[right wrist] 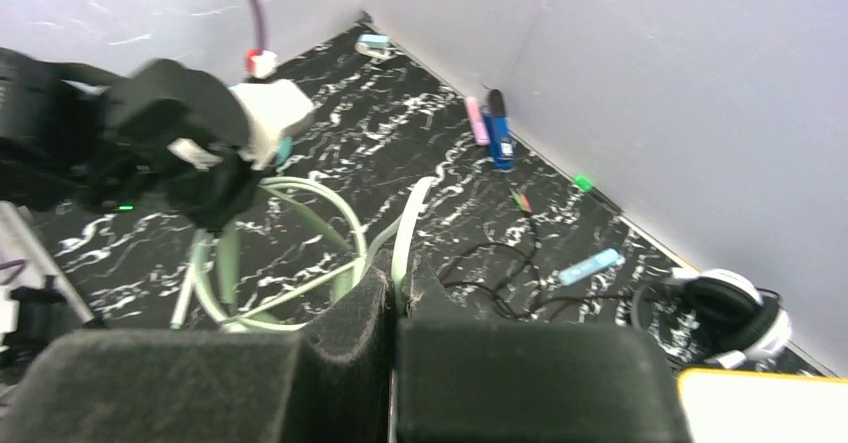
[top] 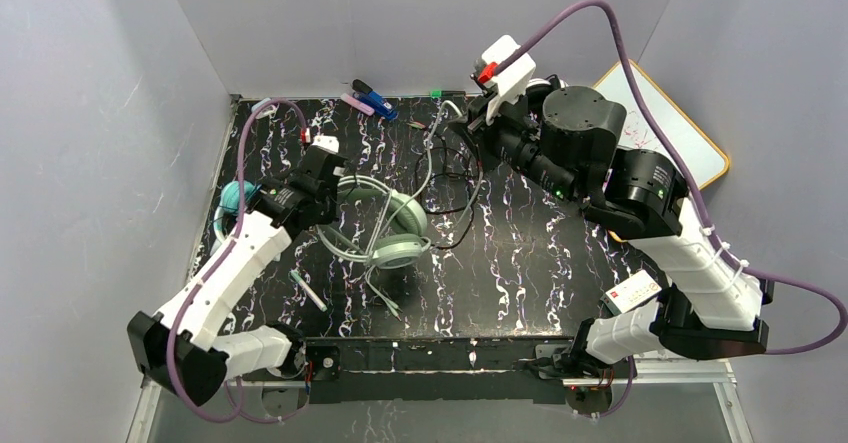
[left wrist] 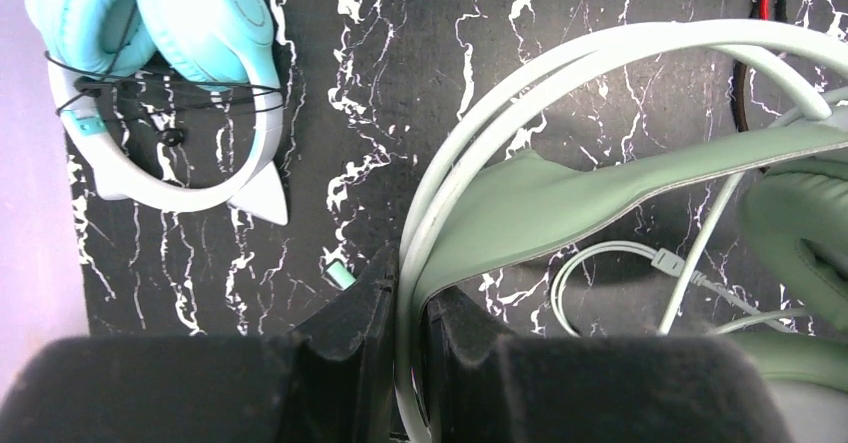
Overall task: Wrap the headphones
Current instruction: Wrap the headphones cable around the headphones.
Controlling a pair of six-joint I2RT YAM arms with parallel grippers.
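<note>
Above the black white-veined surface (top: 520,263), the mint-green over-ear headset (top: 395,233) is held up left of centre. The left fingers (left wrist: 380,303) are clamping nearly shut on its headband, while the right fingers (right wrist: 372,298), toward the far side, are pinching closed on its pale cable (right wrist: 412,223) and lifting it off the surface. To wrap well, I judge the right arm should be carrying the cable around the band in snug, even loops under gentle tension, with the left arm holding the band firm.
</note>
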